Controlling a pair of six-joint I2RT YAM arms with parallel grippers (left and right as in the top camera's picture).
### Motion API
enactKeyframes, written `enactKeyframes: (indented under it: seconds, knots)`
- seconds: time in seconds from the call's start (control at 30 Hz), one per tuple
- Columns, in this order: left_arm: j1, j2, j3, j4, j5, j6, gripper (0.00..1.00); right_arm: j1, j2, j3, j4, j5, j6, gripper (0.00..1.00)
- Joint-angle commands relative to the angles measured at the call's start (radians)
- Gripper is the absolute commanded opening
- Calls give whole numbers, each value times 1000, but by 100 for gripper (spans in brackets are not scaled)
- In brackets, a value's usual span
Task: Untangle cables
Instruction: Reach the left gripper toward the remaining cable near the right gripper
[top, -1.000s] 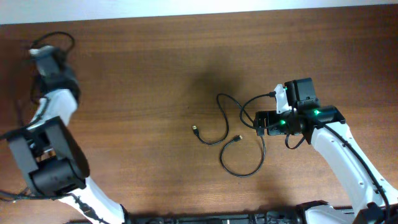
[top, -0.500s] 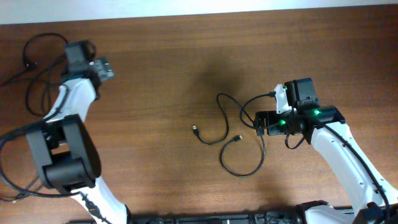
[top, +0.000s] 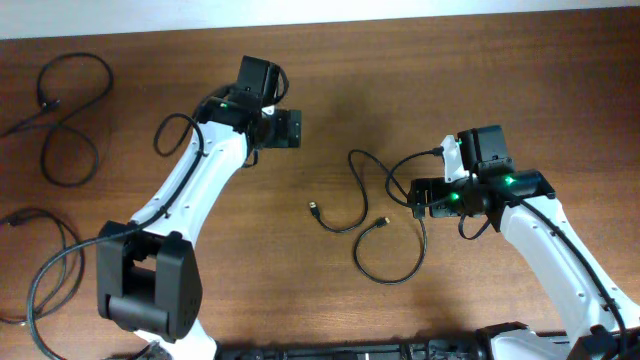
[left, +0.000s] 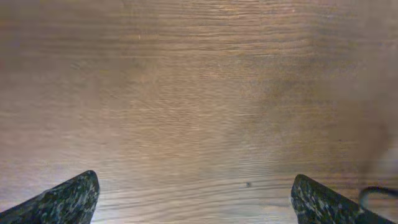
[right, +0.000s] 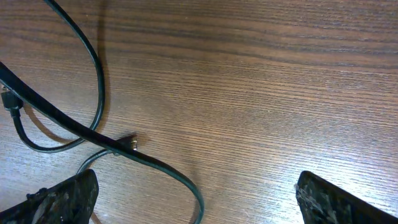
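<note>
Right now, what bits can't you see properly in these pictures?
- Overhead: the cables have plug tips too small to identify.
- Overhead: the right gripper covers a cable stretch beneath it; touching or not, unclear.
- Left wrist: the left gripper is mostly cut off by the bottom edge.
- Right wrist: cables run off the left and bottom edges.

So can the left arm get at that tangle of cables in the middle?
Probably yes. The left gripper is open above bare table up-left of the tangled cables, with nothing between. The right gripper sits at the tangle's right edge, leaving the left side free.
</note>
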Motion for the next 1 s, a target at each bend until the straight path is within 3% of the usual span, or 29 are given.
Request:
enactKeyframes:
  seconds: [0.0, 0.27, 0.5, 0.67, 0.8, 0.87, 0.97]
  knots:
    - [1, -27, 8, 31, 132, -162, 99, 5, -1, 0, 1, -5, -4, 100]
    - [-65, -87, 8, -32, 75, -161, 99, 5, -1, 0, 1, -5, -4, 100]
    - [-65, -315, 8, -187, -158, -160, 99, 5, -1, 0, 1, -5, -4, 100]
    - [-65, -449, -11, -269, -176, -70, 99, 5, -1, 0, 63, -5, -4, 100]
    - [-65, -599, -171, -247, -171, -71, 99, 5, -1, 0, 88, -27, -4, 100]
    - [-65, -713, -298, -195, -152, -71, 99, 5, -1, 0, 88, -127, -4, 100]
    - [-65, -861, -504, -63, 14, -71, 99, 5, -1, 0, 98, -357, -4, 100]
